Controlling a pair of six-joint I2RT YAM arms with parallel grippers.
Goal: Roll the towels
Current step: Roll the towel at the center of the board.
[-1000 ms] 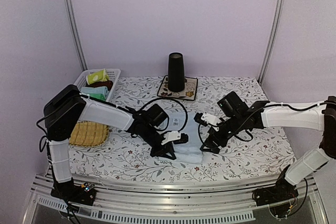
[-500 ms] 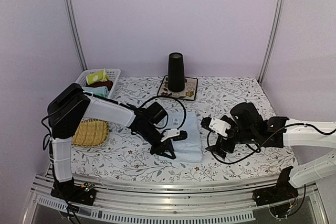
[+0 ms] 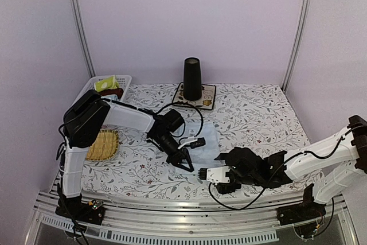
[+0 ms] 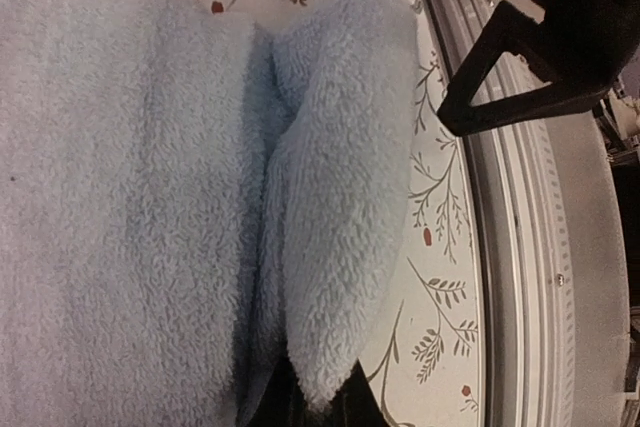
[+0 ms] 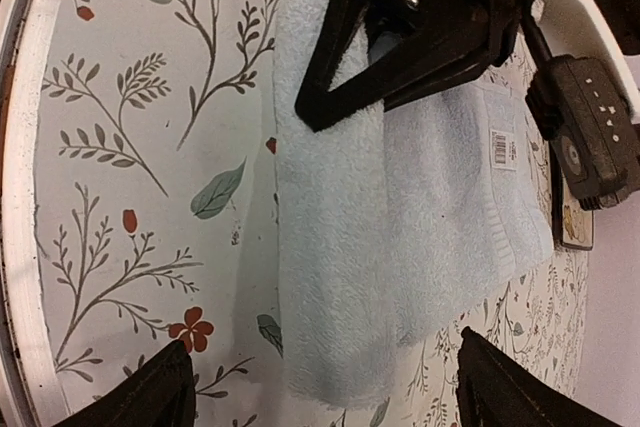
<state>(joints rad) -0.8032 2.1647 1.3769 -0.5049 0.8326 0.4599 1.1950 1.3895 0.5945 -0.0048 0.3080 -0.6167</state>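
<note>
At the far left, the yellow-green towel [image 3: 106, 84] sits in a white basket [image 3: 128, 78] at the back corner of the table [image 3: 258, 113]. The straw tray [image 3: 103, 144] lies nearer to me. My left pincer [image 3: 184, 163] is clamped together on the light blue towel [image 3: 207, 139], which lies mid-table with its near edge turned over into a thick fold. Behind it, a black cup [image 3: 192, 77] stands upright on the bordered mat [image 3: 207, 102]. My right pincer [image 5: 320, 372] hangs low at the other end of that fold, with its fingers [image 5: 165, 392] wide apart and gripping nothing.
</note>
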